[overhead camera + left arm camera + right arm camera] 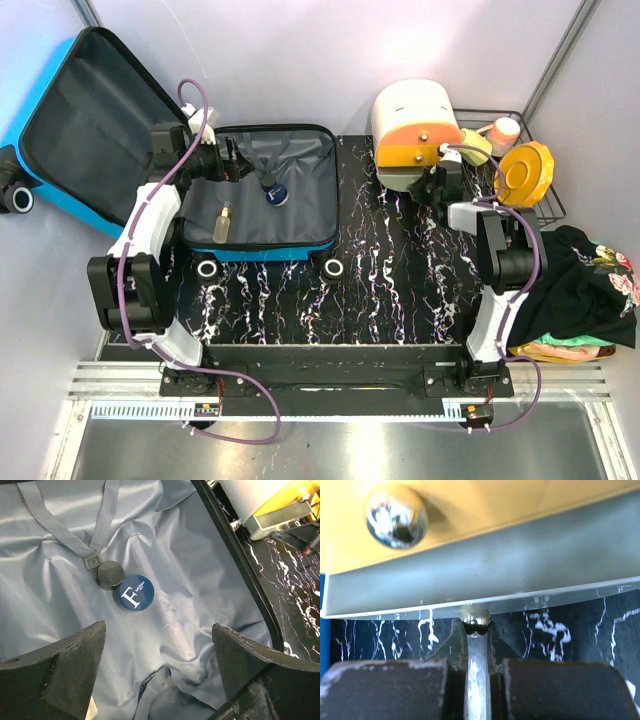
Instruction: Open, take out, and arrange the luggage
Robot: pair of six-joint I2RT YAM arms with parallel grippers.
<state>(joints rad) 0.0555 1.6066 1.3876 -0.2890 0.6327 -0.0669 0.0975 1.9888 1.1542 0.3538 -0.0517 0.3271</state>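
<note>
The luggage [300, 205] lies open on the surface [400, 290], directly beneath the left tool [157, 630], whose jaws are spread and empty. A blue tin [135, 592] is noted just ahead, centred between them.

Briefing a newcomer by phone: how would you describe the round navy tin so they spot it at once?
Start at the open blue luggage on the left. On its grey lining lies the navy tin, round and flat. Unlike the plain black disc right beside it, its lid bears a large white F.
</note>
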